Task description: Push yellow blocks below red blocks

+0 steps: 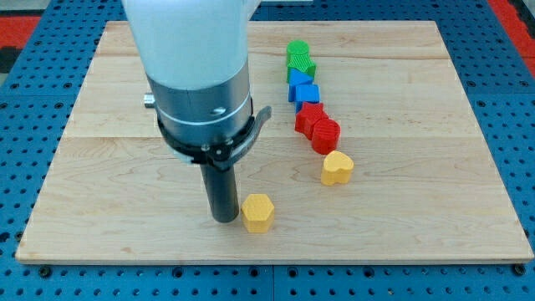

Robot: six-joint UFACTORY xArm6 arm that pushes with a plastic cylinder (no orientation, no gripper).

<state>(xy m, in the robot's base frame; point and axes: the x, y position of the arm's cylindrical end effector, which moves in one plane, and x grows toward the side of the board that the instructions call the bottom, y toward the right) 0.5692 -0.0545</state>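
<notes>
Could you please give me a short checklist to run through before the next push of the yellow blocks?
1. My tip beside the yellow hexagonal block, on its left: ok.
2. Tip touching that block: cannot tell.
3. Yellow heart block below the red blocks: ok.
4. Hexagonal block below the red blocks: not ok, it lies down-left.
5. Path rightward on the board free: ok.

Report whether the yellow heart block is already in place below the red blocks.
In place: the yellow heart block sits just below the lower red block. The yellow hexagonal block lies off at lower left, beside my tip.
</notes>
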